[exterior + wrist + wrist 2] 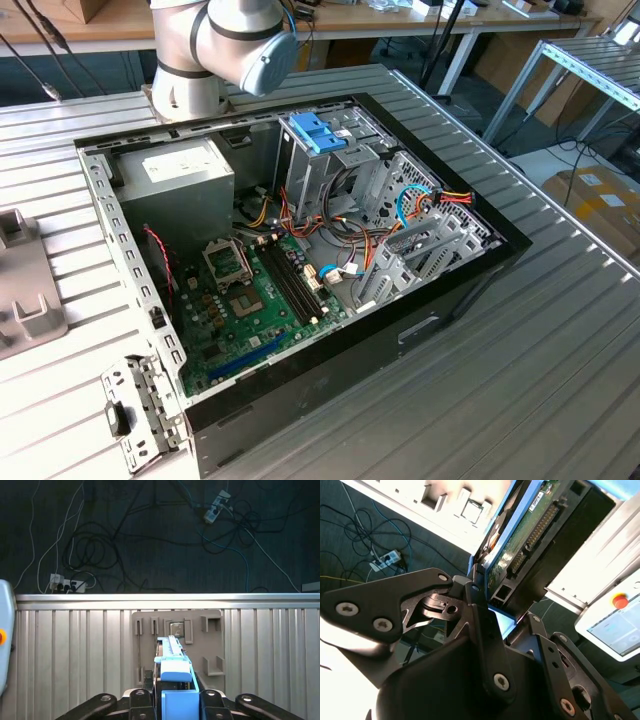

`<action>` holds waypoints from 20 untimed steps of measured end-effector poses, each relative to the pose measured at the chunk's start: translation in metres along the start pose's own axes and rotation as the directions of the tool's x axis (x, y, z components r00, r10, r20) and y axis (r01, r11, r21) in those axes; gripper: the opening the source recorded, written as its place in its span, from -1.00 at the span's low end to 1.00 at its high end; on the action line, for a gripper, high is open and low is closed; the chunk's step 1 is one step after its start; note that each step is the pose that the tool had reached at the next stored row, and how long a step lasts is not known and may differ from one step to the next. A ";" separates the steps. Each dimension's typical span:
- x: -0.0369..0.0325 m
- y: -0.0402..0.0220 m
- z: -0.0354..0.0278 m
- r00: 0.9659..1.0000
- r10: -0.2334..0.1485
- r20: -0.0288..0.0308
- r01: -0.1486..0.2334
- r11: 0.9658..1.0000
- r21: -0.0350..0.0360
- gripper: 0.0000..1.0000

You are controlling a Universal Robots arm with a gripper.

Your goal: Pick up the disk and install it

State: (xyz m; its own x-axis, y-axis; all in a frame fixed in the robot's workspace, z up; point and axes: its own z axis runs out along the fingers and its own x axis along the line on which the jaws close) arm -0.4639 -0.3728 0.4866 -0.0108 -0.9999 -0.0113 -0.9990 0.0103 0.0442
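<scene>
Tool (175, 707) with disk (175, 672) over ribbed table (75, 645), cable-strewn floor (150, 540) beyond

Green board, lt-blue rails on disk (530, 527); black case (420, 330) w/ green mobo (235, 335); silver ribbed table (560, 380).

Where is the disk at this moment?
The disk is clamped in the robot's hand, seen edge-on over the grey holder plate on the ribbed metal table in the first wrist view; the second wrist view shows its green circuit board.

I see my arm (225, 45) cut off by the exterior view's edge, and the disk (530, 535) by the second wrist view's.
</scene>
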 end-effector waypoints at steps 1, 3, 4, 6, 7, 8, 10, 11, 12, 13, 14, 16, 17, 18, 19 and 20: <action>0.0010 -0.0001 0.0000 1.000 0.000 0.000 0.000 1.000 0.000 -0.25; 0.0021 -0.0001 0.0000 1.000 0.000 0.000 0.000 1.000 0.000 -0.25; 0.0030 -0.0002 0.0000 1.000 0.000 0.000 0.000 1.000 0.000 -0.25; 0.0040 -0.0002 0.0000 1.000 0.000 0.000 0.000 1.000 0.000 -0.25; 0.0045 -0.0003 -0.0001 1.000 0.000 0.000 0.000 1.000 0.000 -0.25; 0.0049 -0.0003 -0.0001 1.000 0.000 0.000 0.000 1.000 0.000 -0.25; 0.0061 -0.0004 0.0000 1.000 0.000 0.000 0.000 1.000 0.000 -0.25; 0.0066 -0.0004 -0.0001 1.000 0.000 0.000 0.000 1.000 0.000 -0.25; 0.0076 -0.0005 -0.0001 1.000 0.000 0.000 0.000 1.000 0.000 -0.25; 0.0082 -0.0005 -0.0001 1.000 0.000 0.000 0.000 1.000 0.000 -0.25; 0.0087 -0.0006 -0.0001 1.000 0.000 0.000 0.000 1.000 0.000 -0.25; 0.0106 -0.0007 -0.0001 1.000 0.000 0.000 0.000 1.000 0.000 -0.25; 0.0112 -0.0007 -0.0001 1.000 0.000 0.000 0.000 1.000 0.000 -0.25; 0.0118 -0.0008 -0.0001 1.000 0.000 0.000 0.000 1.000 0.000 -0.25; 0.0124 -0.0008 -0.0001 1.000 0.000 0.000 0.000 1.000 0.000 -0.25; 0.0132 -0.0009 -0.0001 1.000 0.000 0.000 0.000 1.000 0.000 -0.25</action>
State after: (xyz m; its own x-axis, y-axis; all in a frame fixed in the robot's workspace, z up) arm -0.4632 -0.3860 0.4866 -0.0108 -0.9999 -0.0110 -0.9990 0.0103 0.0442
